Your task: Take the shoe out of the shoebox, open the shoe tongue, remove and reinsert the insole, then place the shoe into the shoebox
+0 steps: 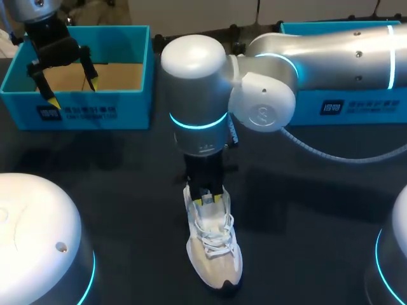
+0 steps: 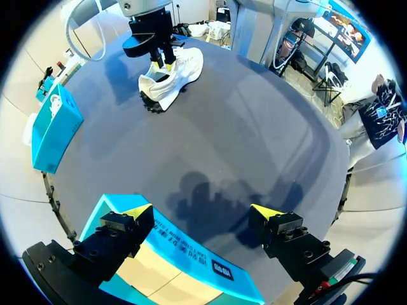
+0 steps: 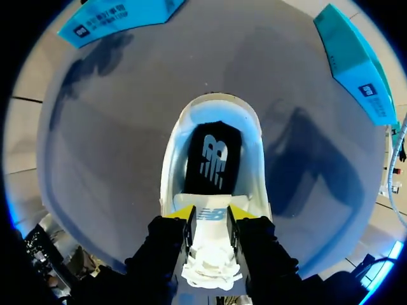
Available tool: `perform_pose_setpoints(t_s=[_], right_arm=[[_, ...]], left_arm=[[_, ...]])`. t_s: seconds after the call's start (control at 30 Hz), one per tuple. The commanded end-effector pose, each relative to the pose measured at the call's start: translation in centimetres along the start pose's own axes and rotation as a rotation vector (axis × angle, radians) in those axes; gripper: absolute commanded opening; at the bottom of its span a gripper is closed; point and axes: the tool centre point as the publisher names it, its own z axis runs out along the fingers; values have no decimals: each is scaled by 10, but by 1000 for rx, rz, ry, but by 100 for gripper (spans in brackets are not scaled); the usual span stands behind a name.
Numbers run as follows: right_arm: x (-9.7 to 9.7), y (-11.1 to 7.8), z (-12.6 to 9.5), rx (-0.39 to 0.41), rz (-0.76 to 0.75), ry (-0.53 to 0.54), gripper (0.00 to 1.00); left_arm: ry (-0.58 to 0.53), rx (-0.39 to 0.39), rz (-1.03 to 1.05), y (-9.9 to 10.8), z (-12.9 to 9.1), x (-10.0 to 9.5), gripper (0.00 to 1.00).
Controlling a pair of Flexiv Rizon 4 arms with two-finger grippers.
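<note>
- The shoe [image 1: 215, 254] stands upright on its sole at the near middle of the table [image 1: 305, 210], toe toward the robot and outside any box. Judgement: the removal step is complete.
- The tongue [image 3: 211, 219] sits between the yellow tips of the right gripper [image 1: 207, 198], which is clenched on it from both sides. The finger bodies cover the contact faces, so the firmness of the hold is probable rather than confirmed. Likely purpose: drawing the tongue back over the laces to widen the mouth.
- The insole [image 3: 213, 159] is dark and lies flat inside the shoe, just ahead of the right gripper. Judgement: the insole step is not in hand yet.
- Clearance at the shoe: the collar rim closely rings the insole, so entry is from above only, and the right arm stands directly over that opening. Bare table lies on both flanks.
- The left gripper [image 1: 73, 92] is released, fingers wide apart and holding nothing. It hovers over the front wall of the shoebox [image 1: 95, 109], well apart from the shoe. Likely reason: it is held clear of the right arm's work. Open table lies between it and the shoe.
- The shoebox is open-topped and sits at the far left. Its walls are the edges to clear on return.
- The second blue box [image 1: 356, 105] sits far right, behind the right arm, and is not involved.
</note>
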Motion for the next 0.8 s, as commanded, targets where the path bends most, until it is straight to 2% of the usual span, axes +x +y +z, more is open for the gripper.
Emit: perform_pose_setpoints(t_s=[0.03,0.17,0.23,0.33,0.37,0.4,0.43,0.47,0.5,0.6,0.67,0.7,0.8], right_arm=[[-2,-12,-36,-39,-37,-42,35],[-5,-11,-56,-83,-184,-24,35],[-6,-6,-67,-99,-369,4,35],[-10,-1,-77,-133,-536,13,38],[-11,2,-81,-144,-624,1,43],[-13,5,-83,-144,-647,2,46],[-15,9,-85,-141,-769,-2,49],[-15,10,-87,-154,-818,-25,72],[-18,14,-90,-166,-853,-5,100],[-20,19,-93,-183,-1072,-4,100],[-21,21,-93,-196,-1127,-4,100],[-20,24,-93,-221,-1219,20,100],[-21,25,-91,-233,-1353,69,100]], left_arm=[[3,-2,0,0,0,0,100],[3,-2,0,0,0,0,100],[3,-2,0,0,0,0,100],[3,-2,0,0,0,0,100],[3,-2,0,0,0,0,100],[3,-2,0,0,0,0,100],[3,-2,0,0,0,0,100],[3,-2,0,0,0,0,100],[3,-2,0,0,0,0,100],[3,-2,0,0,0,0,100],[3,-2,0,0,0,0,100],[3,-2,0,0,0,0,100],[3,-2,0,0,0,0,100]])
